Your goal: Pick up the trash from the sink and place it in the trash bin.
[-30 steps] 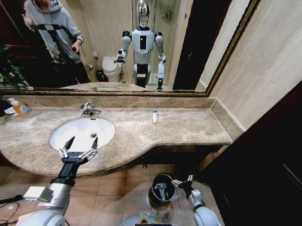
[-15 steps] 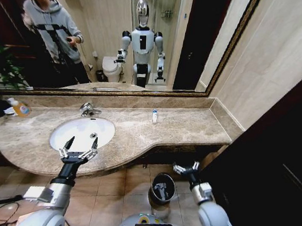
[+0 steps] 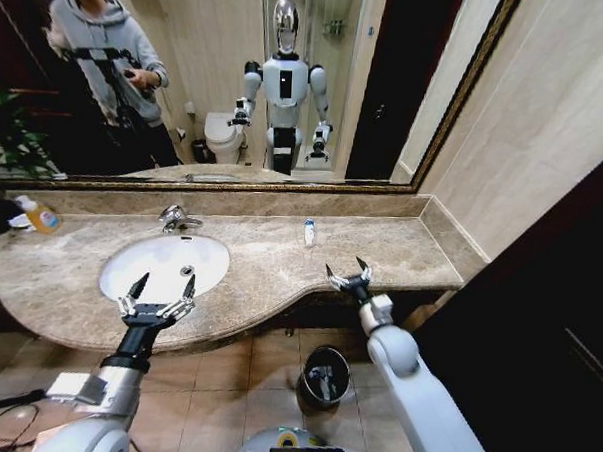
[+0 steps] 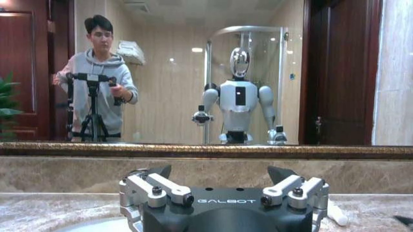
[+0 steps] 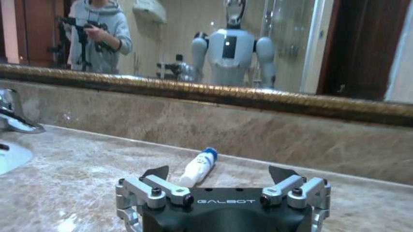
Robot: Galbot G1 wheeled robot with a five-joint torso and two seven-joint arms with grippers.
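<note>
Trash bin (image 3: 325, 372) on the floor below the counter | left gripper (image 3: 156, 302) spread wide at the sink's (image 3: 119, 278) near rim | right gripper (image 3: 348, 276) wide, empty, over the counter edge | white tube (image 3: 308, 232) at its 11 o'clock, apart.

I see a bathroom. A big mirror (image 3: 238, 83) with a gold frame hangs on the wall above a long brown marble counter (image 3: 310, 261). In the mirror I can see a white toilet (image 3: 223, 138), a glass shower stall (image 4: 248, 82) and a dark wooden door (image 4: 335, 72). The walls are smooth beige stone. The wall on my right side is made of big pale tiles (image 3: 557, 107). A green plant (image 3: 11, 123) shows at the far left. The floor (image 3: 235, 368) under the counter has shiny brown tiles. A dark panel (image 3: 537, 326) stands low on the right. The light is warm and soft.
</note>
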